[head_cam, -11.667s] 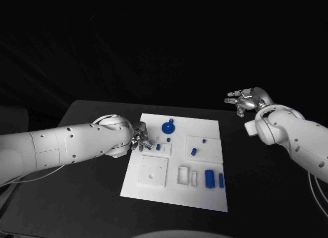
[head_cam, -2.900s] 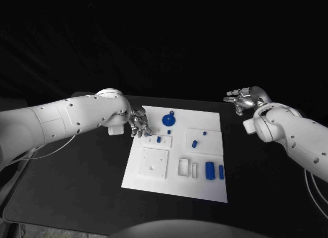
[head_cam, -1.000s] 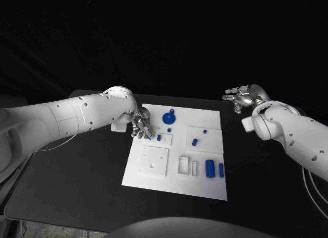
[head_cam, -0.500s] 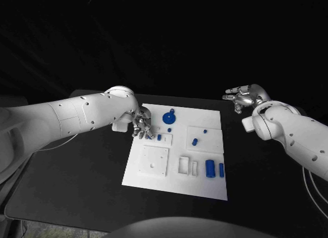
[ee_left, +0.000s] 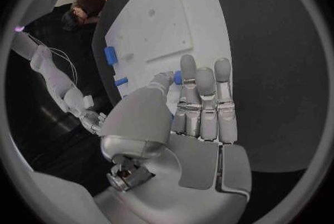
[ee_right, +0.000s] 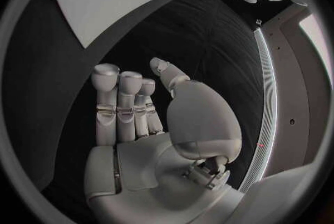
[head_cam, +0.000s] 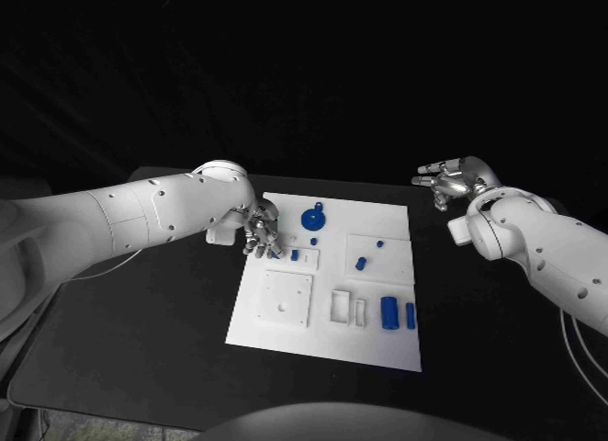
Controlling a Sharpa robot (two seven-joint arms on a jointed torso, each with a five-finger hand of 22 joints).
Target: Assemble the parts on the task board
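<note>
Since eleven seconds back, the left hand [head_cam: 261, 232] has stayed at about the same spot by the task board's [head_cam: 324, 344] left edge, fingers seemingly pinching a small blue part [ee_left: 178, 77] at their tips. Just right lies another blue part [head_cam: 295, 255], nearest this hand. Well off right, the right hand [head_cam: 453, 181] hovers released, grasping nothing

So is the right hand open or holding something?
Open. The right hand holds nothing in its wrist view, fingers extended over bare table, well off the task board.

Left hand [head_cam: 261, 233] pinches with fingertips; right hand [head_cam: 451, 182] raised, fingers apart.
</note>
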